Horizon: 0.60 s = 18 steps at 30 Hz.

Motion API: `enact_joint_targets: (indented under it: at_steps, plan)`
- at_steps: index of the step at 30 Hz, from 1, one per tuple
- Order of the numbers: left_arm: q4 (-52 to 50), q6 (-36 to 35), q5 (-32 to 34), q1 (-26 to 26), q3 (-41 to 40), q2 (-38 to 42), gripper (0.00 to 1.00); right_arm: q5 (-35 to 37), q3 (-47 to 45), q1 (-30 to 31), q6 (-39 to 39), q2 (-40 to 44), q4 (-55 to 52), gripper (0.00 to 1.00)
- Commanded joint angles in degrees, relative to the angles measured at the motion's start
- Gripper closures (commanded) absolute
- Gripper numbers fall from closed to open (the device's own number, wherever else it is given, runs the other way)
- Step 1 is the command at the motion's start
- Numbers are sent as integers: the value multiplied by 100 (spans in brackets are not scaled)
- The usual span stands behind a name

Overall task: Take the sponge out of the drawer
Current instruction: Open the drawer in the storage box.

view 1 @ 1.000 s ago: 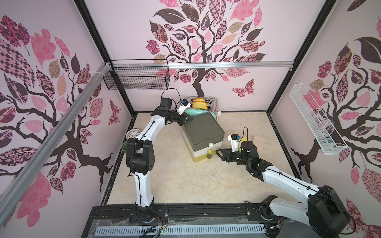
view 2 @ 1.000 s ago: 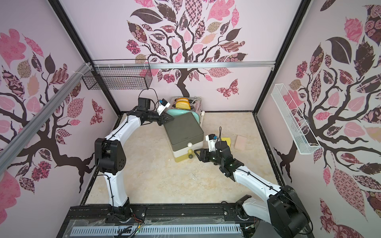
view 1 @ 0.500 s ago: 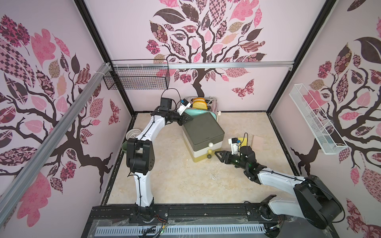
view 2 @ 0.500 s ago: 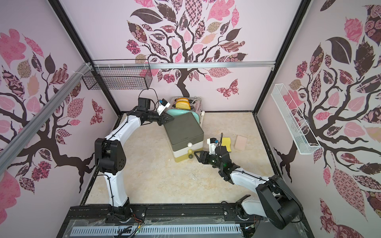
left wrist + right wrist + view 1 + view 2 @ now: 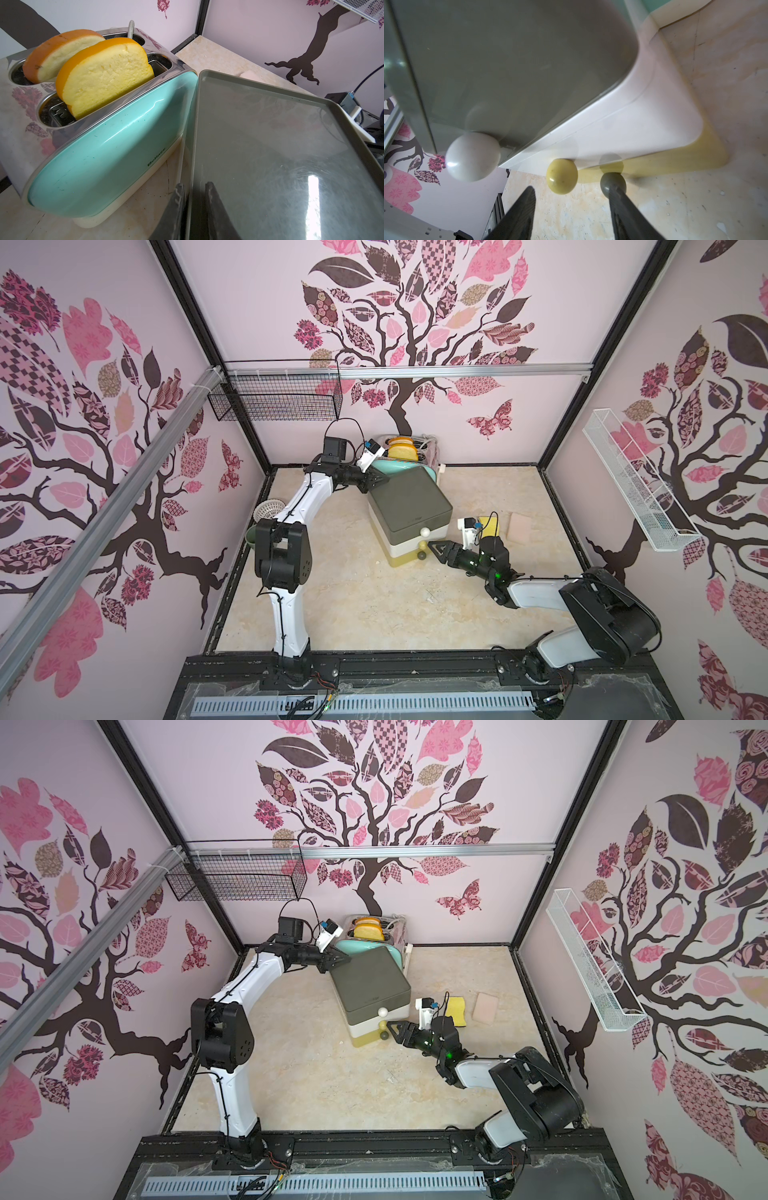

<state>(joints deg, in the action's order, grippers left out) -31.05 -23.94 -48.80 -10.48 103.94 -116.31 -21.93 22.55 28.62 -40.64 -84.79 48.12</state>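
My left arm (image 5: 305, 499) rises from the front rail, bends at the elbow and reaches toward the back wall, wrist about level. The left gripper (image 5: 376, 481) is pinched tight on the rim of the drawer unit (image 5: 409, 506), a finger on each side of it. My right arm (image 5: 536, 593) sits low and folded, forearm stretched out. The right gripper (image 5: 433, 546) has its jaws apart, holding nothing.
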Motion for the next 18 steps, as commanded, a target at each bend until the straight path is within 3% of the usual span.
enact_joint_targets:
  at_steps: [1,18]
  plan:
    - [-677,-13,-393,-280,-161,-317,79,-96,26,-23,-143,-175,422,42]
    - [-673,4,-411,-286,-163,-348,79,-170,389,159,-229,-623,605,44]
